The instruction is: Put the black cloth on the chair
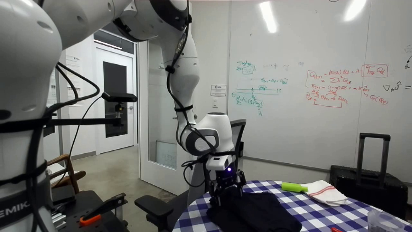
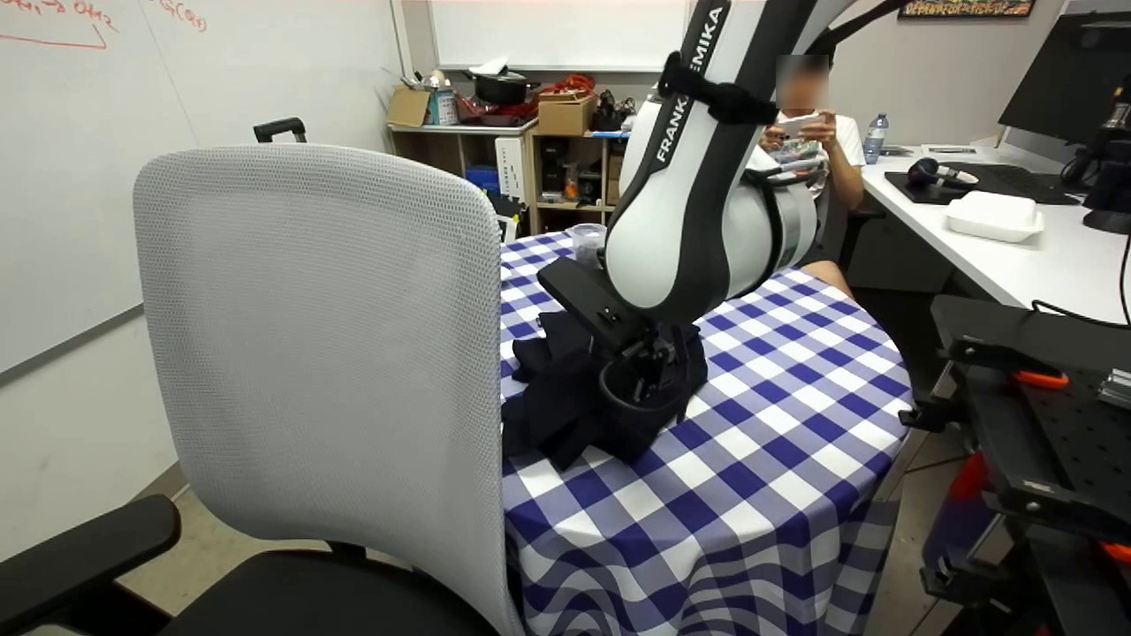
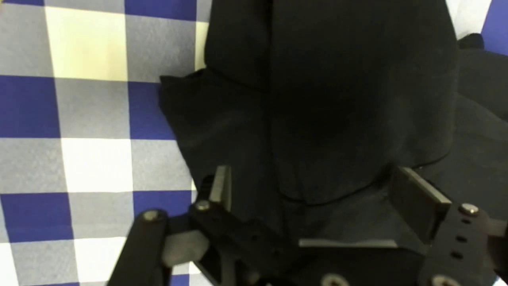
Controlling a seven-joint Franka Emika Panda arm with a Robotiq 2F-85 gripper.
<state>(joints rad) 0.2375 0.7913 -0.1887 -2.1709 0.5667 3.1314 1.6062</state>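
White jointed robot arm with black cable straps [image 1: 186,69] is closest to the camera, reaching over the round table draped in blue-and-white checked fabric [image 2: 795,389]. Grey mesh-backed office chair [image 2: 318,344] stands just beside the table, back toward it. Loosely folded black fabric cloth [image 1: 257,209] lies on the table, near the chair-side edge. Black two-finger gripper [image 3: 319,192] is low over that same part of the table, jaws released and wide apart, cloth between them but not pinched. Touching it or just above: can't tell.

Progress, my read: early. Approach looks done; grip, lift, carry past the table edge and set-down all left. Seat or backrest as target: task line doesn't say.

View diffs: black seat [image 2: 327,596], on the side away from the table, shows in an exterior view, but the gripper's ends get lost there, black on black. Black armrest [image 1: 154,204] shows in an exterior view that also has a red-striped white towel [image 1: 325,193] and a lime-green bottle-shaped thing [image 1: 293,187] near the table rim. Wrist view has no chair, but best shows the gap between the pads [image 3: 412,206].
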